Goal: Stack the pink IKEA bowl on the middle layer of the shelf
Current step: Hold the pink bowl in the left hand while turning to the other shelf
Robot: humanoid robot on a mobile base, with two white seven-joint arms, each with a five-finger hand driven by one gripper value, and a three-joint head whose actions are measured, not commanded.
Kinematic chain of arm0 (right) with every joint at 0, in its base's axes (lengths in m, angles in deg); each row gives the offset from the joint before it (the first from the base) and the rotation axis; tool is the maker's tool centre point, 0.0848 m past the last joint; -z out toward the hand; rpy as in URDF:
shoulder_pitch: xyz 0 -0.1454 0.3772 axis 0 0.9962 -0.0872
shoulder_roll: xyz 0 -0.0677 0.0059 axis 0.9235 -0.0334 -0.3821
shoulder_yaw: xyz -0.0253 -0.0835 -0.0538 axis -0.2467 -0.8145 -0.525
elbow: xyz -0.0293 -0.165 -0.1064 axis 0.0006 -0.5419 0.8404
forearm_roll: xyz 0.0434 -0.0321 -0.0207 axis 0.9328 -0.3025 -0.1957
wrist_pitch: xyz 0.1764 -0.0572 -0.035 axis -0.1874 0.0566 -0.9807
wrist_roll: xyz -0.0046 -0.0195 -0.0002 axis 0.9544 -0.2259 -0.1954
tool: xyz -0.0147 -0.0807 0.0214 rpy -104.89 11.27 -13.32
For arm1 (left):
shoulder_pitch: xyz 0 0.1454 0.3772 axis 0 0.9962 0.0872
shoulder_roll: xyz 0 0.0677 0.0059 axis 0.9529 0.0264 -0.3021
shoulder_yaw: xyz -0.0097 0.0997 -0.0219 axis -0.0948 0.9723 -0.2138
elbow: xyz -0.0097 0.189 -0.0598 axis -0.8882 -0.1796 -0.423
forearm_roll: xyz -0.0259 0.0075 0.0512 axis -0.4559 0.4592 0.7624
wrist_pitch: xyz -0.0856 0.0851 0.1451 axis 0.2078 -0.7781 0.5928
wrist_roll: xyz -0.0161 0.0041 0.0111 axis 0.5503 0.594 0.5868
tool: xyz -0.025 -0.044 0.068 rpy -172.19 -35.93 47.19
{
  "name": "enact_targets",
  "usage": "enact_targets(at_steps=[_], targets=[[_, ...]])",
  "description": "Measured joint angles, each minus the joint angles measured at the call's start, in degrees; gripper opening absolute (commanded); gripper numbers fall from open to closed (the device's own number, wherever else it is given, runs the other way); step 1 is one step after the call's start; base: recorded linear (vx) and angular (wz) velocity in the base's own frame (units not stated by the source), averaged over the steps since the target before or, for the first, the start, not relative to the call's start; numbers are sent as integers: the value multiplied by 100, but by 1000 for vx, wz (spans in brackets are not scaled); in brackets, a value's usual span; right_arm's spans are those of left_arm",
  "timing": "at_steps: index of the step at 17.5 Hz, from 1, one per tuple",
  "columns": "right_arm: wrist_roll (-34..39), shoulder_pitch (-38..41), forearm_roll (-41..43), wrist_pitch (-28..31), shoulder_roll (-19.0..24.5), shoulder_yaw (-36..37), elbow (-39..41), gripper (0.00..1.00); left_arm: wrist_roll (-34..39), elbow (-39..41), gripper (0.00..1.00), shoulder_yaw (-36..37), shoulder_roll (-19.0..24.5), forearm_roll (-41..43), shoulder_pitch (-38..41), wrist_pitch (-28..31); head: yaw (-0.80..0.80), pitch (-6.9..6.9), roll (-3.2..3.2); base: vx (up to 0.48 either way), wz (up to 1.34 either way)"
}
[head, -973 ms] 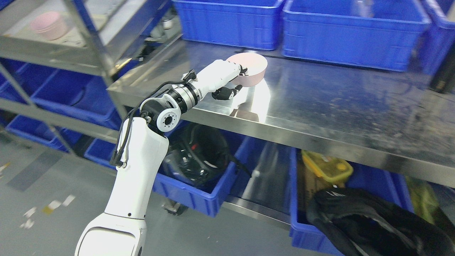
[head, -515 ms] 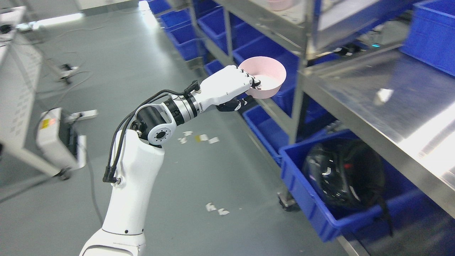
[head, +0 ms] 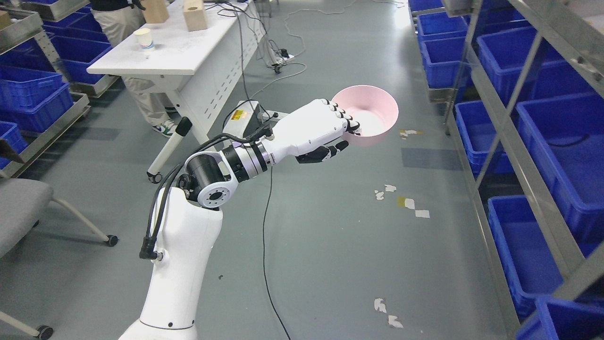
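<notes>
The white left arm enters from 7 o'clock and reaches toward centre frame. The left hand is closed on the near rim of the round pink plastic bowl, fingers over the lip and thumb beneath the wall. The bowl is airborne above the grey floor, opening upward and slightly tilted; nothing supports it but the grip. The steel shelving rack with blue bins stands at 3 o'clock, well apart from the bowl. The white table lies at 11 o'clock. Recommended procedure: keep the rim pinch firm, hold the bowl level during transit, approach the middle layer squarely, and release only once seated.
</notes>
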Motion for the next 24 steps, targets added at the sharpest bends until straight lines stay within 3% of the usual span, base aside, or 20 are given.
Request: enact_targets(at_steps=[24], targets=[[0, 4, 0, 0, 0, 0, 0, 100, -14, 234, 3, 130, -61, -202, 362, -127, 0, 0, 0, 451, 3]])
